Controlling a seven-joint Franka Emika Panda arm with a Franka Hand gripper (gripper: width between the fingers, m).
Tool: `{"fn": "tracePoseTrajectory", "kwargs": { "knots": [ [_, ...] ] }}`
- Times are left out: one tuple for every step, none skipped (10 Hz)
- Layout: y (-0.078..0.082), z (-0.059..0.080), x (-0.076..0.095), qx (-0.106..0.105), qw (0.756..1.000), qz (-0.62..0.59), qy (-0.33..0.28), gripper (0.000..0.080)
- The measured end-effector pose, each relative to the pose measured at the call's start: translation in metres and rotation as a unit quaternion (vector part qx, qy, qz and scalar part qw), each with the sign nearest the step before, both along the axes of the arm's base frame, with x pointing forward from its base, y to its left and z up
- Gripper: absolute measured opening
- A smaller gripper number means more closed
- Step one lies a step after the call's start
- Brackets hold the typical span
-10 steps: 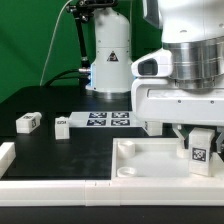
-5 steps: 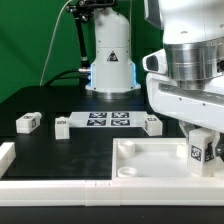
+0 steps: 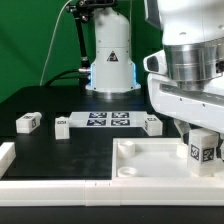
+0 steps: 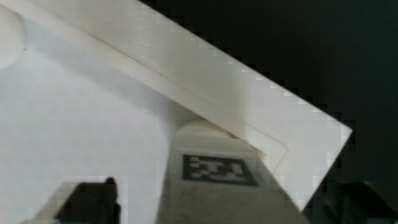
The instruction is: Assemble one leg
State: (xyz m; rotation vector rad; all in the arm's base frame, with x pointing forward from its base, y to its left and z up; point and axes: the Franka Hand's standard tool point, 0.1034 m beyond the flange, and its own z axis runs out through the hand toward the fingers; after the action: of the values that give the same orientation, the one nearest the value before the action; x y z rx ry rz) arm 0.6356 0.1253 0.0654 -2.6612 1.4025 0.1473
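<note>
My gripper (image 3: 203,140) is open around a leg (image 3: 201,151), a small white block with a black-and-white tag, and the leg stands upright. It stands on the far right part of the large white panel (image 3: 150,160). In the wrist view the leg (image 4: 224,165) sits between my dark fingers (image 4: 89,200), close to the panel's (image 4: 89,120) raised corner edge. Three more legs lie on the black table: two at the exterior view's left (image 3: 27,122) (image 3: 62,126) and one near the panel's back edge (image 3: 152,123).
The marker board (image 3: 108,119) lies flat between the loose legs. A white robot base (image 3: 110,60) stands behind it. A low white rim (image 3: 8,152) borders the table at the exterior view's left and front.
My gripper has turned and opened around the leg, uncovering the loose leg near the panel's back edge. In the last half second it has barely moved.
</note>
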Motion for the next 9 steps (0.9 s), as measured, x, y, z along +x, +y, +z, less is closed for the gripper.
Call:
{"fn": "tracePoseTrajectory", "kwargs": {
  "knots": [
    [0.0010,0.0020,-0.0002,-0.001,0.997,0.073,0.001,0.0631],
    [0.0012,0.0027,0.0012,-0.002,0.990,0.140,-0.011,0.0644],
    [0.0010,0.0028,0.0010,-0.008,0.982,0.190,-0.016,0.0644],
    [-0.0021,0.0041,0.0016,-0.010,0.965,0.262,-0.022,0.0649],
    [-0.0048,0.0052,0.0034,-0.010,0.951,0.307,-0.031,0.0649],
    [-0.0059,0.0057,0.0046,-0.012,0.936,0.350,-0.043,0.0649],
    [-0.0022,0.0072,0.0044,-0.022,0.919,0.388,-0.061,0.0649],
    [0.0004,0.0069,0.0022,-0.026,0.907,0.415,-0.073,0.0649],
    [0.0010,0.0031,0.0019,-0.031,0.885,0.456,-0.091,0.0649]
  ]
}}
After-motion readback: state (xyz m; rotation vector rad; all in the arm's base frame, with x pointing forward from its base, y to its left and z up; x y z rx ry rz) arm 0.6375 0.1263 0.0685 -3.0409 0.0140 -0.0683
